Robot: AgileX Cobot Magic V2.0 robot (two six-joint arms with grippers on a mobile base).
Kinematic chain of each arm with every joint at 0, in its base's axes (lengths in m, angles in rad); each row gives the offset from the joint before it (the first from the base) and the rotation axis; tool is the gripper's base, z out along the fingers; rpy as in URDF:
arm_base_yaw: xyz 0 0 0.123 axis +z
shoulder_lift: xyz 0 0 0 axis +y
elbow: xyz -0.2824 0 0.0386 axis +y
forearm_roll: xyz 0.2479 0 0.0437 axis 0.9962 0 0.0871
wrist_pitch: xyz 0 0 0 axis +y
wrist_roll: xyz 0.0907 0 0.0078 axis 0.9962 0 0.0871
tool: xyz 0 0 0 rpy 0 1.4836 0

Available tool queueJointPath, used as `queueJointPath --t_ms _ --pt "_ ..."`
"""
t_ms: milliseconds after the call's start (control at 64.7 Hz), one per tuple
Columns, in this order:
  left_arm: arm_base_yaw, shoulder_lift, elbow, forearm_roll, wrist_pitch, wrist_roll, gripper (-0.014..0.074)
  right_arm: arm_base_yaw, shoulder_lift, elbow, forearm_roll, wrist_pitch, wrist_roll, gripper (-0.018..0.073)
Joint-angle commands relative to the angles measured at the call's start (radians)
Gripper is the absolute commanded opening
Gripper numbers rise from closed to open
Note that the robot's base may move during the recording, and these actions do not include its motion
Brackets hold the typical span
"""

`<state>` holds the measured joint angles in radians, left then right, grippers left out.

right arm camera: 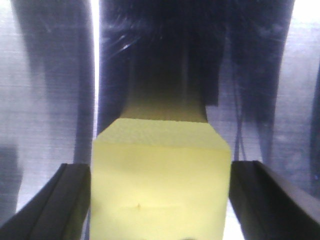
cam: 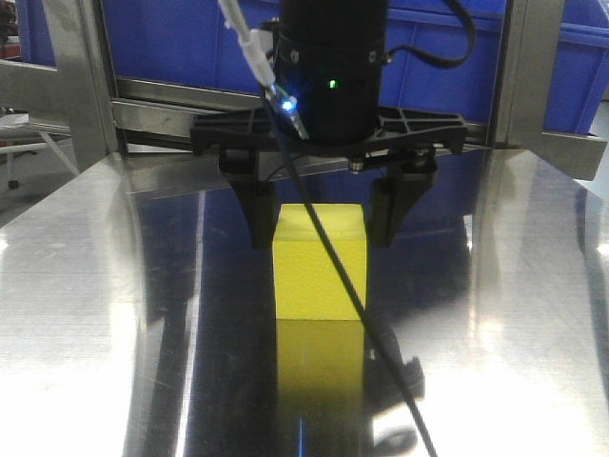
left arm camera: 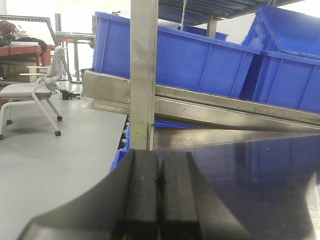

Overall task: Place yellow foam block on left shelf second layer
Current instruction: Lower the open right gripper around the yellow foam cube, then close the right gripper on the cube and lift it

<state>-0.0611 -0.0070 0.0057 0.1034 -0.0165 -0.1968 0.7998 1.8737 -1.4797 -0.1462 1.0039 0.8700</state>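
The right pincer (cam: 324,236) hangs over the yellow foam block (cam: 319,262), with a finger at three and at nine o'clock of it, close against its sides. I cannot tell whether they press. The block rests on the shiny table (cam: 95,286). The left pincer (left arm camera: 159,190) is closed on nothing. At twelve o'clock stands the shelf (cam: 81,86) with blue bins (cam: 190,38). The pick looks barely begun; lifting and shelving remain.

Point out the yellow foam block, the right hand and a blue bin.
yellow foam block (cam: 304,271): front view, front face.
right hand (cam: 322,240): front view, midway between fingertips.
blue bin (left arm camera: 200,60): left wrist view, front wall.
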Motion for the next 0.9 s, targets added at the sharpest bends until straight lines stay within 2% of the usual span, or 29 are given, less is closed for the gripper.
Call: queueJointPath --t_ms 0,402,495,572,665,881 --pt "0.002 -0.016 0.026 -0.004 -0.088 -0.005 0.0136 0.000 -0.046 -0.033 -0.025 -0.032 0.001 0.0625" --pt "0.002 -0.016 0.026 -0.004 -0.088 -0.005 0.0136 0.000 -0.039 -0.004 -0.009 -0.027 0.012 0.0620" --pt "0.002 -0.016 0.026 -0.004 -0.088 -0.005 0.0136 0.000 -0.039 -0.004 -0.009 -0.027 0.016 0.0568" --pt "0.002 -0.016 0.026 -0.004 -0.088 -0.005 0.0136 0.000 -0.039 -0.004 -0.009 -0.028 0.016 0.0470" --pt "0.002 -0.016 0.026 -0.004 -0.088 -0.005 0.0136 0.000 -0.039 -0.004 -0.009 -0.028 0.016 0.0396" --pt "0.002 -0.016 0.026 -0.004 -0.088 -0.005 0.0136 0.000 -0.094 -0.004 -0.011 -0.027 -0.011 0.0392"
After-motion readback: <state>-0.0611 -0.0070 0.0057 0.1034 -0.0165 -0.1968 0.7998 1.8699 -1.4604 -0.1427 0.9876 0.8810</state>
